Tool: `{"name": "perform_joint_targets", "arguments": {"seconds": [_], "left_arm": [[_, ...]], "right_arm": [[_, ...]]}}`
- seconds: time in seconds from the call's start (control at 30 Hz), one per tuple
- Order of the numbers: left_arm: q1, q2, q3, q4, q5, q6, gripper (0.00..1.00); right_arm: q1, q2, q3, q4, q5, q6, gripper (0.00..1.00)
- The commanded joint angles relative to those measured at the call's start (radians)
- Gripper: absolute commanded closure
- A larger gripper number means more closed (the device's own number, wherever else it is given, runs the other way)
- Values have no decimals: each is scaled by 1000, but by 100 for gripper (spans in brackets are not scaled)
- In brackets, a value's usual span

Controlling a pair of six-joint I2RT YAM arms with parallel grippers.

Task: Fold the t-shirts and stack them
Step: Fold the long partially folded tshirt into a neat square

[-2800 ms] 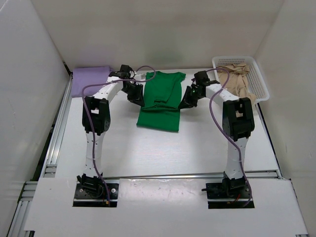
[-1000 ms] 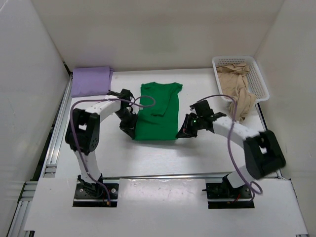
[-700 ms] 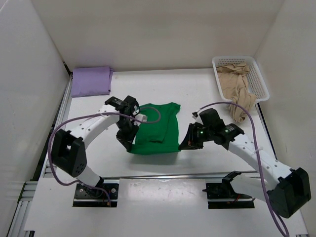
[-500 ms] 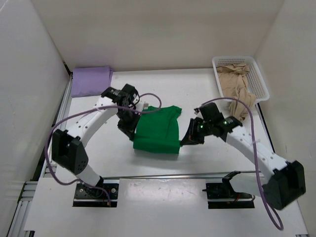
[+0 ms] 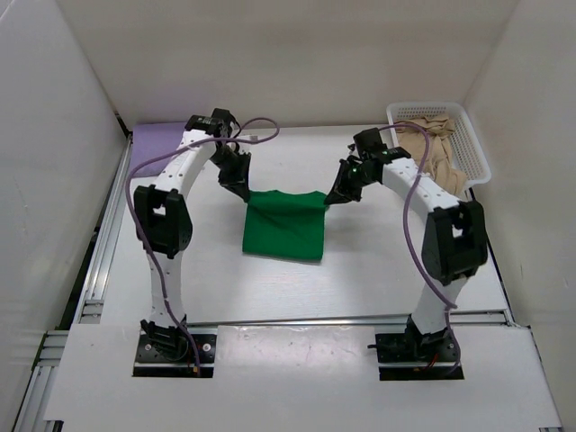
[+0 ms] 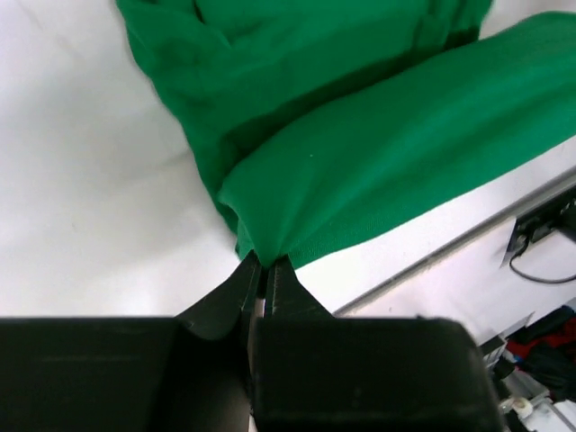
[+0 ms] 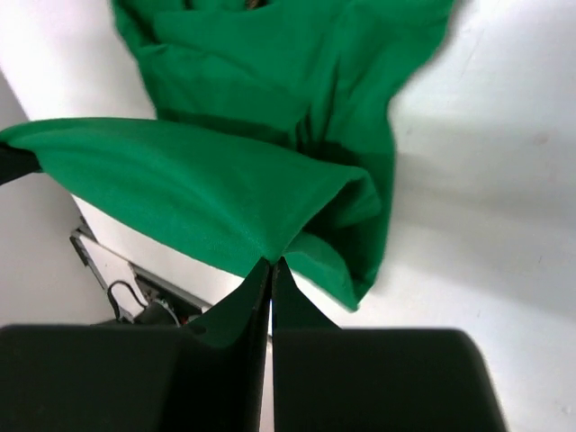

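Green shirt [image 5: 284, 225] hauled far-ward over white table [image 5: 378, 265], L+R jaws pinching its corners, white walls [image 5: 270, 63] round.

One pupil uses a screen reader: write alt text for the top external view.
The left gripper and right gripper, both shut, hold a green t-shirt by its far corners, its near part lying on the table. A lavender t-shirt lies far left; a tan t-shirt sits in a basket far right.

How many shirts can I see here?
3. A green shirt mid-table, pinched by the left pincer and right pincer; a purple shirt, far left corner; a tan shirt in the basket, far right. More may hide beneath it.
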Motion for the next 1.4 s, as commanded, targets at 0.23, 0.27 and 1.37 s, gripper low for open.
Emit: {"name": "perform_joint_targets", "arguments": {"seconds": [0.23,0.27,1.37], "left_arm": [[27,158,145,126,-8,8,69],[27,170,145,145,-8,8,64],[-88,218,111,481,-235,8,21]], "right_arm": [[-67,242,211,-16,64,13,98],[-67,242,211,0,64,30,92],[-27,426,284,199,270,216,100]]}}
